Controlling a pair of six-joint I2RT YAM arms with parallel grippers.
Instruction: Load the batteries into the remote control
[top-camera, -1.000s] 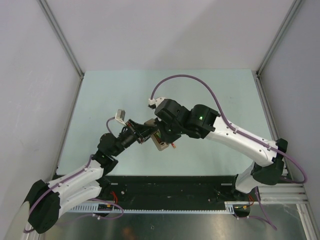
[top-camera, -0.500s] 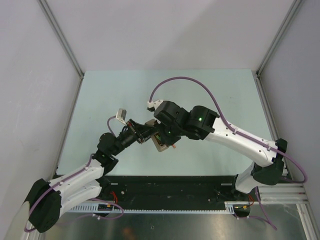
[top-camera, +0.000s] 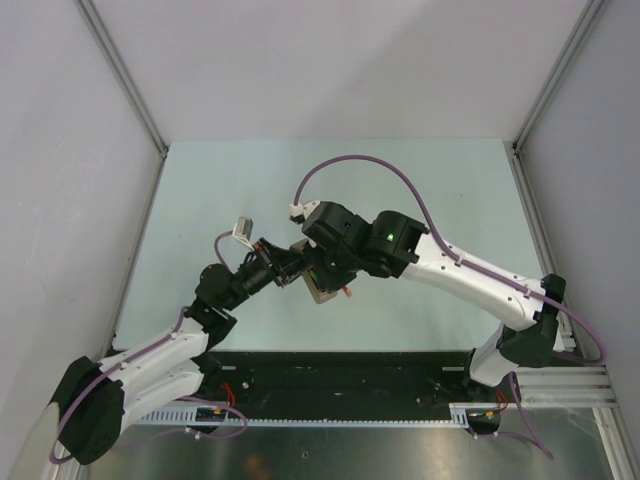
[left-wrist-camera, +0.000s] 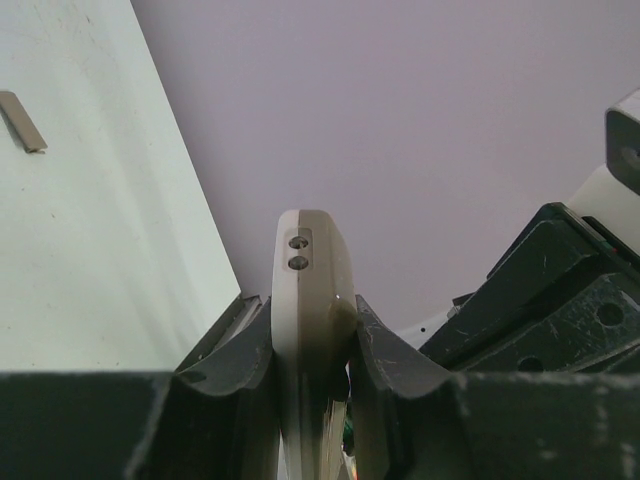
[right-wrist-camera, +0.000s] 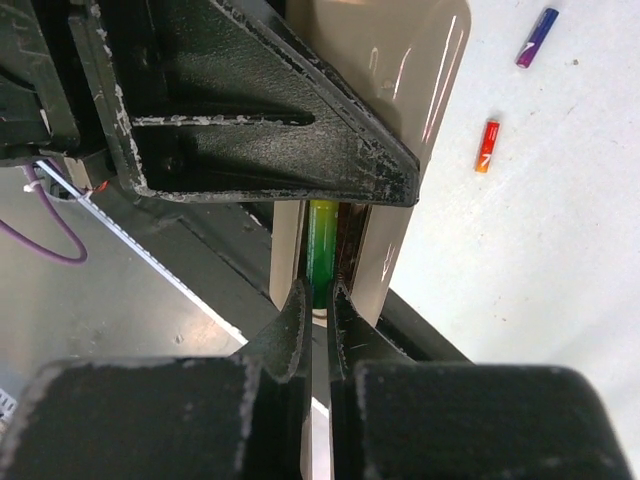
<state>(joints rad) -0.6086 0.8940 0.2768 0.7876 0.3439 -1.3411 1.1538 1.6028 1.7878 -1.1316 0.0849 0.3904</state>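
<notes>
The remote control (left-wrist-camera: 310, 290) is a pale slim handset held on edge above the table, and my left gripper (left-wrist-camera: 310, 335) is shut on it. In the right wrist view its open back (right-wrist-camera: 420, 80) faces up, with the green battery (right-wrist-camera: 322, 245) lying in the compartment slot. My right gripper (right-wrist-camera: 318, 300) is shut, its tips set against the near end of that green battery. The red battery (right-wrist-camera: 486, 146) and the dark blue battery (right-wrist-camera: 537, 37) lie loose on the table beyond. From above, both grippers (top-camera: 305, 270) meet over the remote (top-camera: 322, 292) at the table's middle.
The small flat grey cover piece (left-wrist-camera: 22, 121) lies on the pale green table (top-camera: 400, 180) away from the remote. Grey walls close in the table on three sides. The black base rail (top-camera: 340, 370) runs along the near edge.
The right arm's wrist and forearm have shifted slightly left toward the remote. The left arm and the remote have stayed put.
</notes>
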